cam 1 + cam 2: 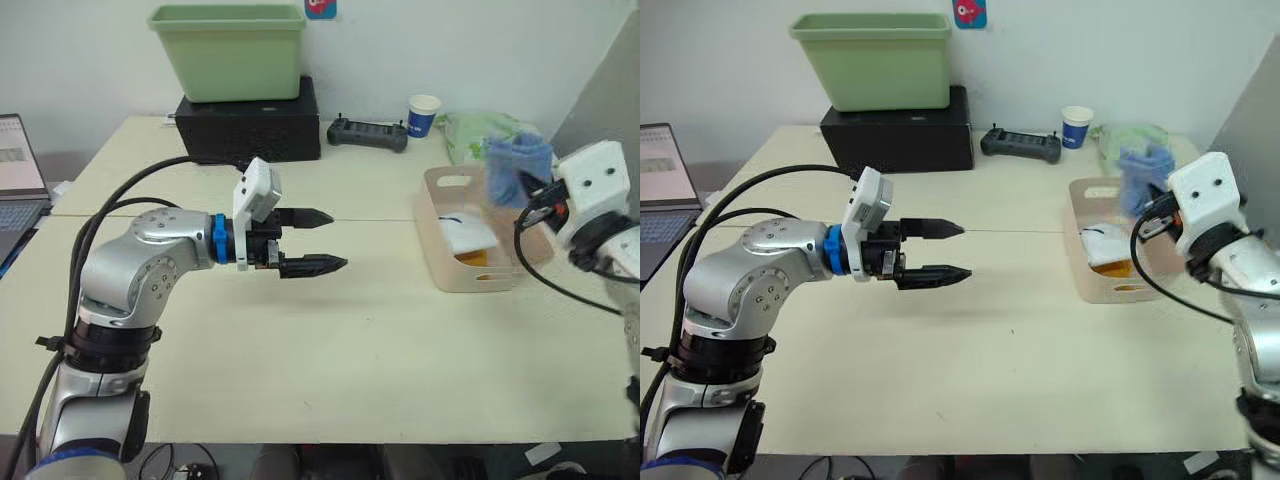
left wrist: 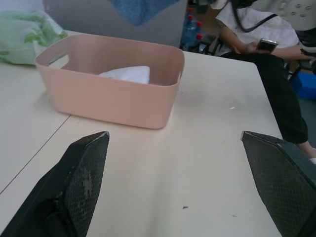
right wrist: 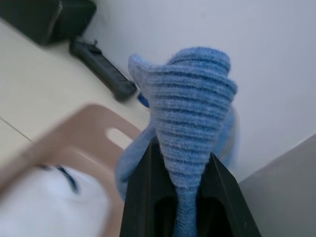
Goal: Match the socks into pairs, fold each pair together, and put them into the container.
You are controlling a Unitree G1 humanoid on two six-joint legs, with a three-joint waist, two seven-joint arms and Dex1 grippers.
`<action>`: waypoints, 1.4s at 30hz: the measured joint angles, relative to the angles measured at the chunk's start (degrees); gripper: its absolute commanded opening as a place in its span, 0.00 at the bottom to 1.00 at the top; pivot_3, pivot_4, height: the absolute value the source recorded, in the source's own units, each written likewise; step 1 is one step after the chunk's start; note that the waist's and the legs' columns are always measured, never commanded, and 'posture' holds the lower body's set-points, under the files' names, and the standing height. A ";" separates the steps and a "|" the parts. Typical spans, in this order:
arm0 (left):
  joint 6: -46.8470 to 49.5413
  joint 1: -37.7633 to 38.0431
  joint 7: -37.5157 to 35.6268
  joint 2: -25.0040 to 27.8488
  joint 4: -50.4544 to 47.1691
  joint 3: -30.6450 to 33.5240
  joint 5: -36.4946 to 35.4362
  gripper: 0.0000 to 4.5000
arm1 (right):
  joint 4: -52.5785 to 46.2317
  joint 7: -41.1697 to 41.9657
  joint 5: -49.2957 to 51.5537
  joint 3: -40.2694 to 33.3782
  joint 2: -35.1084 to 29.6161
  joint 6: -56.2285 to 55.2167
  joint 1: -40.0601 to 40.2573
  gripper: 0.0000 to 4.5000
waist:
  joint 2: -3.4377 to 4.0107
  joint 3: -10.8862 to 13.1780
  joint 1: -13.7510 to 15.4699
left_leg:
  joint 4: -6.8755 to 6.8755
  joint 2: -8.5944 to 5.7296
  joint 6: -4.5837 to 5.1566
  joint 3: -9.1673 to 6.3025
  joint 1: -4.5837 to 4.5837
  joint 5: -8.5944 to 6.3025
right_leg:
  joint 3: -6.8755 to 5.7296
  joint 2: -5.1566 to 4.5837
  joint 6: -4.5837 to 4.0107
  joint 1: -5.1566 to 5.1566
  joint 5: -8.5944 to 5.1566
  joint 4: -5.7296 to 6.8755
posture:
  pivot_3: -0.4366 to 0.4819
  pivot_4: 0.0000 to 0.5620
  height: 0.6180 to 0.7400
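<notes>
The pale pink container (image 1: 436, 243) stands on the right of the table, with white socks (image 1: 466, 236) and a bit of mustard-yellow sock (image 1: 474, 258) inside. My right gripper (image 1: 528, 190) hovers over the container's far right side, shut on blue socks (image 1: 516, 168), which bunch up between its fingers (image 3: 143, 187) in the right wrist view. My left gripper (image 1: 325, 240) is open and empty above the table's middle, pointing toward the container (image 2: 108, 94).
A taller green tub (image 1: 232, 50) sits on a black box (image 1: 250, 125) at the back. A black controller (image 1: 368, 133), a paper cup (image 1: 423, 114) and a green plastic bag (image 1: 470, 132) lie behind the container. A laptop (image 1: 18, 175) is at far left. A seated person (image 2: 261, 54) is beyond the table.
</notes>
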 measured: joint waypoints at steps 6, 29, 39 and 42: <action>0.51 -0.49 -0.01 -0.13 -0.48 -1.25 -0.26 0.99 | 18.43 5.76 -14.10 13.75 -5.24 -22.92 -5.22 0.00 | 0.05 0.05 -0.22 | 0.04 -0.01 0.00 0.05 -0.02 0.02 | 0.03 -0.03 -0.01 -0.02 0.00 0.03 | 0.48 0.27 0.92; -2.41 -1.16 -0.02 -1.18 -0.36 -2.67 1.60 1.00 | 20.36 45.34 -11.85 18.76 -9.33 -14.59 -17.69 0.93 | 0.05 0.05 1.14 | 0.17 -0.01 -0.02 -0.02 -0.01 0.04 | -0.09 -0.08 -0.28 0.05 0.16 0.17 | 0.48 0.27 0.92; -3.37 0.78 0.01 1.17 0.27 -2.44 2.27 1.00 | 16.70 52.27 -2.18 9.85 -15.49 -7.18 -16.90 0.99 | 0.05 0.05 1.53 | 0.16 -0.01 -0.01 -0.02 -0.01 0.03 | -0.12 -0.11 -0.29 0.05 0.17 0.18 | 0.48 0.27 0.92; -3.96 4.97 1.25 3.78 -0.06 -0.35 3.30 1.00 | 16.42 50.28 2.40 4.20 -13.42 -5.52 -15.01 0.99 | 0.05 0.05 1.10 | 0.16 0.00 -0.01 0.01 0.02 0.03 | -0.07 -0.11 -0.29 0.05 0.17 0.23 | 0.48 0.27 0.92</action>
